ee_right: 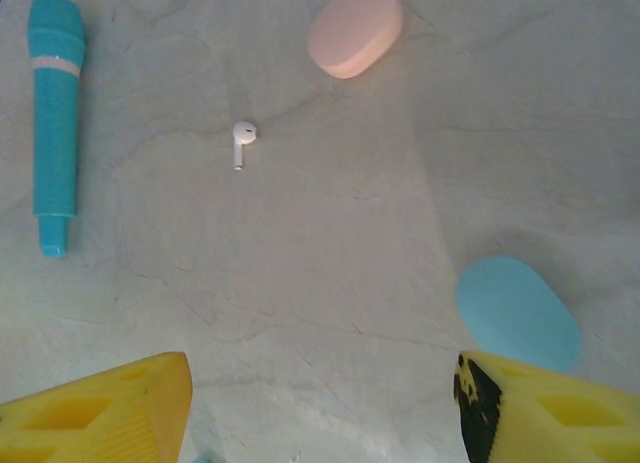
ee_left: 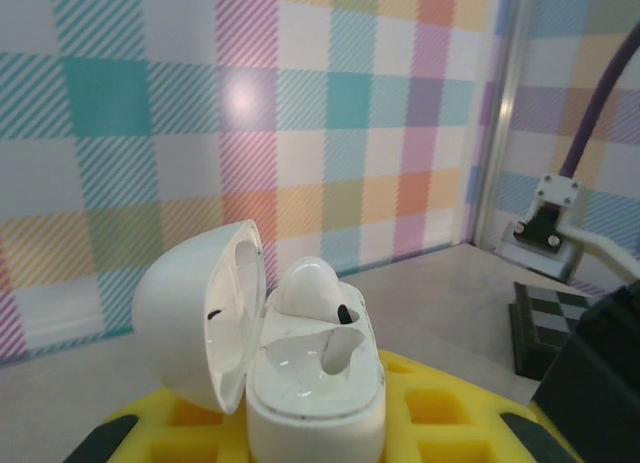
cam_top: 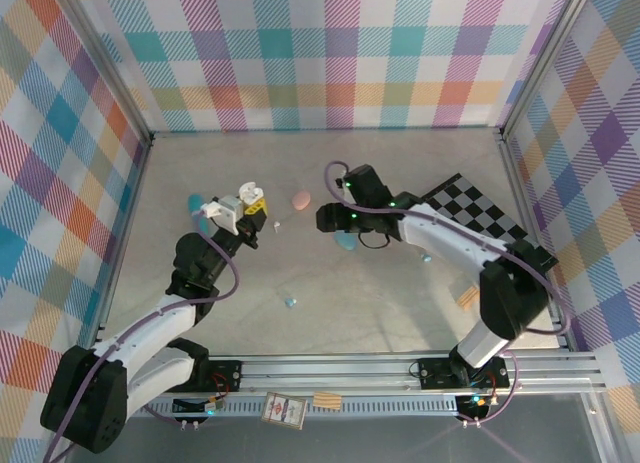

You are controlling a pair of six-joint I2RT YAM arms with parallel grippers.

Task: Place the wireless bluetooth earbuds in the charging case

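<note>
Left wrist view: one earbud point(ee_left: 305, 283) seated, one socket point(ee_left: 335, 355) empty

The seated earbud rests in the open white charging case point(ee_left: 315, 393), which the left gripper point(ee_left: 315, 428) holds, jaws closed on it. A second white earbud point(ee_right: 243, 138) lies on the tabletop point(ee_right: 330, 263), well apart from the right gripper point(ee_right: 320, 413), whose jaws are wide and empty. Judged half done: pickup and insertion remain.

no lettering is legible; the small card point(cam_top: 284, 410) shows only a blurred pattern.
</note>
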